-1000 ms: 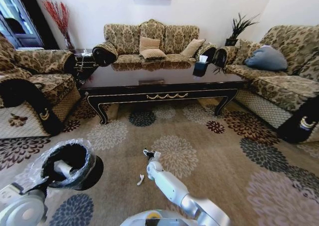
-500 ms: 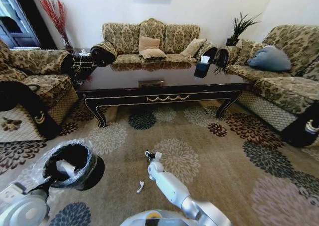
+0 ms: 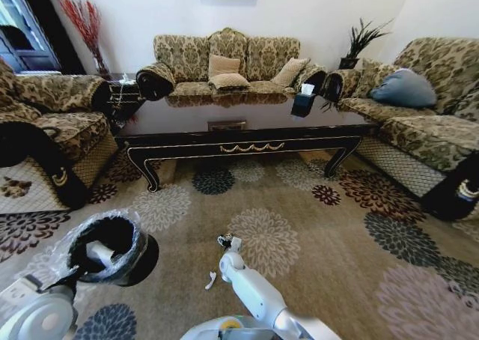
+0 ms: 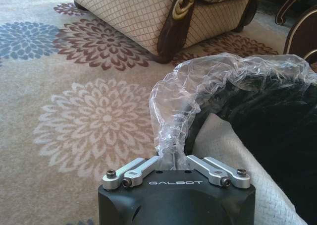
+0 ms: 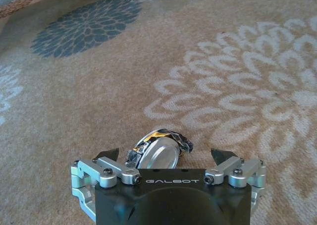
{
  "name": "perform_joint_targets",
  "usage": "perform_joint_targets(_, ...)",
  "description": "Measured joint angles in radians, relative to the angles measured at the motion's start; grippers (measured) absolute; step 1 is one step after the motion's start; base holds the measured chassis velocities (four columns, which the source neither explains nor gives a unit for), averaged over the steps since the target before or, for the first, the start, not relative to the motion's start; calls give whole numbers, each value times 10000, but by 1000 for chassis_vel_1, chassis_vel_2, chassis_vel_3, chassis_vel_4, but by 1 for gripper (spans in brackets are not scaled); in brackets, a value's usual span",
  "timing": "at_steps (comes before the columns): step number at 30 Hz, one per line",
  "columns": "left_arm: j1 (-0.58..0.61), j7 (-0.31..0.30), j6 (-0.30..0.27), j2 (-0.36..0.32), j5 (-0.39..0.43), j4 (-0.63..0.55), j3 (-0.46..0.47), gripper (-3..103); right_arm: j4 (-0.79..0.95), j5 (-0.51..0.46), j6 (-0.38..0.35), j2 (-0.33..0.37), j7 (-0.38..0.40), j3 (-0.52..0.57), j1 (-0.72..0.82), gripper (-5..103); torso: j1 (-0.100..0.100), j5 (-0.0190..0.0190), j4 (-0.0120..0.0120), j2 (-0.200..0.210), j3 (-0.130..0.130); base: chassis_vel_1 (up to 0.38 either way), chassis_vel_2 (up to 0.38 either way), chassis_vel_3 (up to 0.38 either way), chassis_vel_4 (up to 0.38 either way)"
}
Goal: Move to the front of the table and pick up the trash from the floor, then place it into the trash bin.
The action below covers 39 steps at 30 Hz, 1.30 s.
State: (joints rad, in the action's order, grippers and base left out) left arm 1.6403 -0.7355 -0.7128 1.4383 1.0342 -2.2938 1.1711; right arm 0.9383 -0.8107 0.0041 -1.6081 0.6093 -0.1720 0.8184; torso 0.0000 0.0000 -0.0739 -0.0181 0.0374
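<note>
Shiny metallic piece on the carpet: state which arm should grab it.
Right. The right gripper hangs open directly over the metallic piece, fingers either side; the left gripper is shut on the trash bin liner.

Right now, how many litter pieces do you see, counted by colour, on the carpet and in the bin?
White: 2, a scrap on the carpet and a piece in the trash bin.
Metallic: 1, a crumpled bit at the open right claw.
Total: 3.
</note>
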Motion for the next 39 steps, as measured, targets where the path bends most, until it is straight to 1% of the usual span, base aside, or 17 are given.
perform_joint_targets(1,23,3,8,5,0,-13,34,2,-7,-34,-20,0,-25,5,-2,100,0,0,0,0,0,0,0,0,0)
perform_joint_targets(3,37,7,15,8,2,-21,51,2,-6,-52,-38,0,-39,5,6,100,0,1,0,0,0,0,0,0,0)
perform_joint_targets(6,63,12,24,15,15,-70,82,2,59,-76,-73,0,-86,-61,135,85,0,0,0,0,1,0,0,0,0)
perform_joint_targets(7,63,12,24,15,15,-70,82,2,59,-76,-73,0,-86,-61,135,85,0,0,0,0,1,0,0,0,0)
perform_joint_targets(8,62,13,24,16,17,-84,82,2,86,-75,-86,0,-92,-89,181,79,0,0,0,0,0,0,0,0,0)
perform_joint_targets(9,60,13,24,15,17,-92,82,2,107,-73,-100,0,-93,-108,212,79,0,0,0,0,0,0,0,0,0)
perform_joint_targets(11,49,13,26,18,17,-107,66,2,151,-46,-146,0,-96,-164,291,68,0,1,0,0,0,0,0,0,0)
perform_joint_targets(12,49,13,26,18,17,-107,66,2,151,-46,-146,0,-96,-164,291,68,0,1,0,0,0,0,0,0,0)
perform_joint_targets(15,69,13,30,42,-1,-121,23,2,144,5,-161,0,-128,-134,297,52,0,0,-1,0,0,0,0,0,0)
perform_joint_targets(17,79,13,31,46,-6,-123,22,2,128,12,-160,0,-140,-110,287,52,0,0,-1,0,0,0,0,0,0)
perform_joint_targets(21,121,12,43,35,-10,-124,53,2,74,97,-151,0,-178,57,188,30,0,0,-1,0,0,0,0,0,0)
perform_joint_targets(22,121,12,43,35,-10,-124,53,2,74,97,-151,0,-178,57,188,30,0,0,-1,0,0,0,0,0,0)
perform_joint_targets(24,129,12,46,22,-6,-128,56,2,76,151,-135,0,-182,93,175,21,0,0,0,0,1,0,0,0,0)
perform_joint_targets(34,81,14,56,13,-46,-102,-132,2,444,610,0,1,-196,110,393,20,0,0,0,0,1,0,0,0,0)
perform_joint_targets(39,-24,15,63,22,-143,5,-366,2,1124,1002,149,2,-167,-102,533,20,0,0,-1,1,1,0,0,0,0)
